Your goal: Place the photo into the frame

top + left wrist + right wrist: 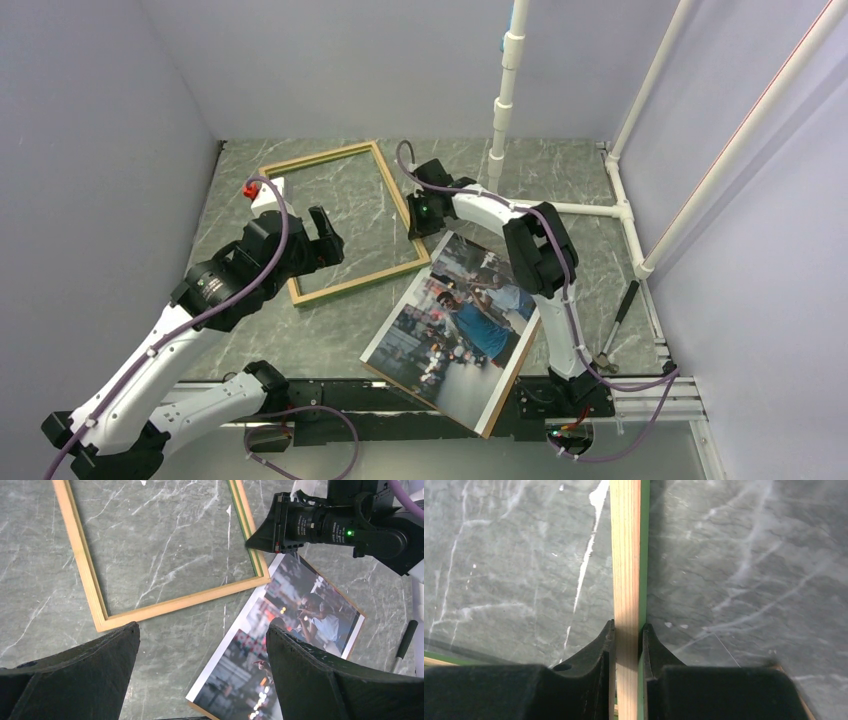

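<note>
The frame [360, 282], light wood with a green edge, lies on the grey marble table at the back left. My right gripper [418, 218] is shut on its right rail [626, 555], one finger on each side of it. The photo [455, 320], picture side up, lies at the front centre on a brown backing board [503, 398], with its far corner just beside the frame's near right corner. My left gripper [202, 627] is open and empty. It hovers above the table between the frame's near rail [150, 611] and the photo [250, 645].
A white pipe post [505, 100] stands behind the right gripper, and white pipes [620, 210] run along the right side. A black-handled tool [620, 315] lies at the right. Grey walls enclose the table on the left, back and right.
</note>
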Robot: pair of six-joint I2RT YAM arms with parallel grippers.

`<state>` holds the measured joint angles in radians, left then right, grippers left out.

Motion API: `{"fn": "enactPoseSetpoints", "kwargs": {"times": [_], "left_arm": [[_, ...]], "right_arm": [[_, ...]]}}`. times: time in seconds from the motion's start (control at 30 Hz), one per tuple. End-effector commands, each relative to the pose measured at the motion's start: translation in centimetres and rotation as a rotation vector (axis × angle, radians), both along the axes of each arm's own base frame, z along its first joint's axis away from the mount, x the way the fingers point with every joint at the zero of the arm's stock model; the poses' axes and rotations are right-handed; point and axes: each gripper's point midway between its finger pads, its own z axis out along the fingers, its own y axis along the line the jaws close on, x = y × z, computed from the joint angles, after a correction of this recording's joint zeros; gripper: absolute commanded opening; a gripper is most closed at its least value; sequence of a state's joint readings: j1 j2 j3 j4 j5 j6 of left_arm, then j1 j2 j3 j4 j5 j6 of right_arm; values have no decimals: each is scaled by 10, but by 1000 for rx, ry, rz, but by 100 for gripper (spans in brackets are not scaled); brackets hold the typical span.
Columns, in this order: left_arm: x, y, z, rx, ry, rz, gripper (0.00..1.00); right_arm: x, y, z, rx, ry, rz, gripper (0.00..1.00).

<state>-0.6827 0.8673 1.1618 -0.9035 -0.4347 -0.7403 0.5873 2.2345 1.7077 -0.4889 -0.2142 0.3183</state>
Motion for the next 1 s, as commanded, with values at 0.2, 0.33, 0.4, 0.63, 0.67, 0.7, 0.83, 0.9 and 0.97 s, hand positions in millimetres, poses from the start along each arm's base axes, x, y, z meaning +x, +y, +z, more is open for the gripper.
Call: {"fn": "enactPoseSetpoints", "kwargs": {"times": [0.2,0.33,0.4,0.63,0.67,0.7,0.83,0.9,0.97], "left_arm": [[6,-2,3,13,-5,3,99],[9,-7,-1,14,7,-5,99],[10,-8,-2,19,13,-10,99],[13,-12,-6,26,24,-21,99],[13,-12,-5,26,23,-21,99],[13,-12,-6,27,25,-22,99],[11,-10,-5,32,24,-19,99],[11,-10,-5,29,19,-17,99],[11,-10,-6,28,20,-18,99]], "right_arm": [[-18,-16,22,29,8,-213,0],[-27,-21,25,58,5,-311,0],[-31,-24,26,77,8,-366,0],[-40,-20,21,148,30,-491,0],[-39,-18,22,147,25,-492,0],[-38,-15,23,148,18,-485,0],[-30,-10,30,135,-11,-491,0],[-26,-4,28,122,-11,-480,0],[-21,3,28,106,-12,-469,0]]}}
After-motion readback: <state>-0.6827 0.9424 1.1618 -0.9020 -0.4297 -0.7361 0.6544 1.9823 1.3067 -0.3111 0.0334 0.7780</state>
